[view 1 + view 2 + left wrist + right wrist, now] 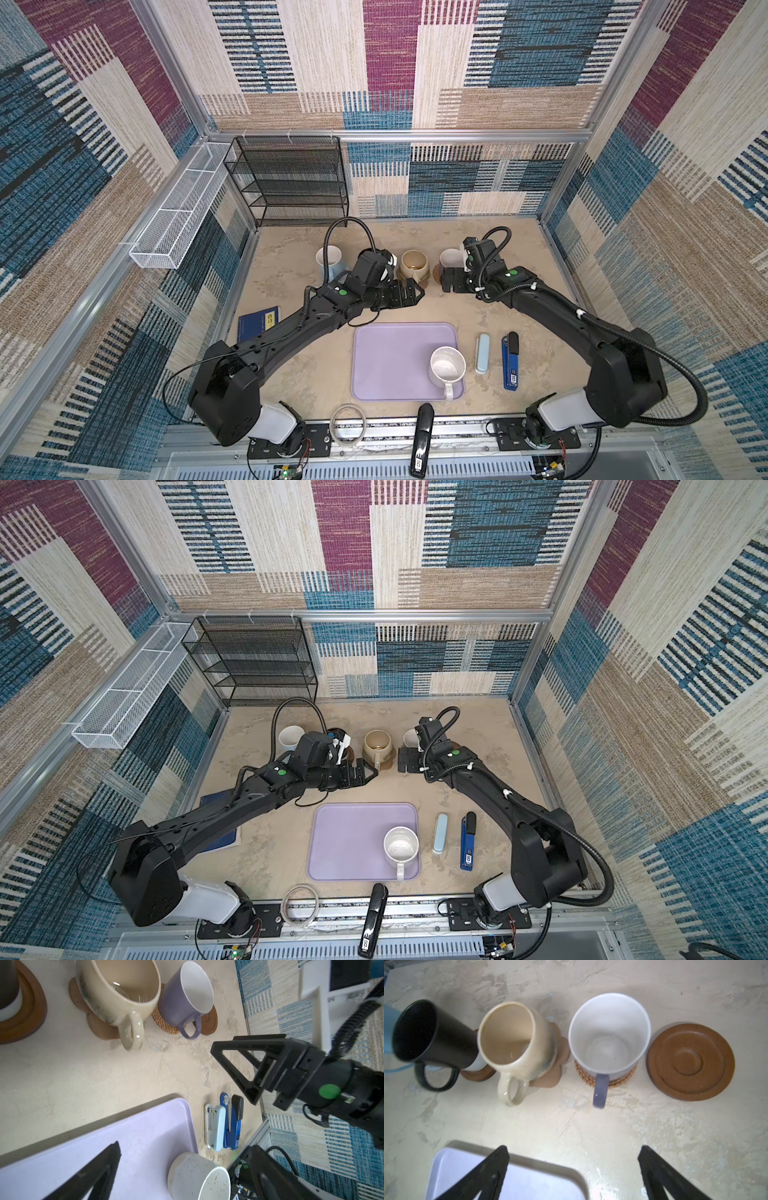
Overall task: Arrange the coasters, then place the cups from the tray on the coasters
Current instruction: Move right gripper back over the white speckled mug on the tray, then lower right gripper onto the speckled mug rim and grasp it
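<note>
Looks like one mug left to move. The tray [386, 357] sits front-middle with the speckled mug [446, 368] upright in its right front corner, handle toward the front edge. Its spot should be the bare wooden coaster [690, 1061] at the right end of the row, just beside the lavender mug [609, 1032]. The right claw [573, 1149] is spread wide and holding nothing, hovering between row and tray. The left claw [415, 293] is wide open and empty too. I'd send the right one: grab the rim or handle, lift clear of the tray lip, and lower straight so it doesn't clip lavender. Room-wise there are patchwork woven walls [374, 62], a mottled beige table [478, 316], and staplers [510, 361] just right of the tray, so watch the swing.
</note>
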`<state>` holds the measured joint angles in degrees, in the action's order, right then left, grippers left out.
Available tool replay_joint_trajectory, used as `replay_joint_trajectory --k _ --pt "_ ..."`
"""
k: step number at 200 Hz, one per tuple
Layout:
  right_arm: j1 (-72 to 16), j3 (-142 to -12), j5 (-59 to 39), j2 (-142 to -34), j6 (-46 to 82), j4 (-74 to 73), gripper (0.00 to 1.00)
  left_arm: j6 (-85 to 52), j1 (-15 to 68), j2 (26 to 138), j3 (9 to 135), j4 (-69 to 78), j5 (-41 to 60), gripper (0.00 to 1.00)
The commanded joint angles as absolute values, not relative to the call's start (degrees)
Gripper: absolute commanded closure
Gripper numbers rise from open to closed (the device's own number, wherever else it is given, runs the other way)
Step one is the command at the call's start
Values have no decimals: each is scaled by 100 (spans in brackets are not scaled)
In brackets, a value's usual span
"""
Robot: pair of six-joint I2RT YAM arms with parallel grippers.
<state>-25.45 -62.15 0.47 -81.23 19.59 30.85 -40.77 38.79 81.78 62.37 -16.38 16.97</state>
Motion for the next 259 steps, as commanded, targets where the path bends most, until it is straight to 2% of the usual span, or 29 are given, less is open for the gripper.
replay_joint_trajectory --k 1,43,75,124,153,235,259 --pt "-2770 -6077 -54 -7659 1912 3729 1 -3894 3891 7910 6023 -1777 1976 0" --pt "-3443 -5650 -65 -6769 2265 4728 6 -3831 3906 7561 5677 -2005 2454 0" --pt "-4083 -5204 -762 -6224 2654 5198 13 -3959 3911 7421 5322 -1931 2430 0" --pt "-4805 -4924 -423 -5670 3644 5840 17 -4200 3934 7294 4917 -1497 2555 0" --pt "-5210 -4813 -305 -5572 4029 6093 16 -4247 3980 7231 4840 -1496 2563 0" --pt "-6116 -4406 -553 -5866 4481 5423 13 -4746 4006 7068 4346 -760 2562 0" --pt "-6275 -4240 -490 -5939 4621 4969 16 -4693 4013 7144 4454 -891 2635 0"
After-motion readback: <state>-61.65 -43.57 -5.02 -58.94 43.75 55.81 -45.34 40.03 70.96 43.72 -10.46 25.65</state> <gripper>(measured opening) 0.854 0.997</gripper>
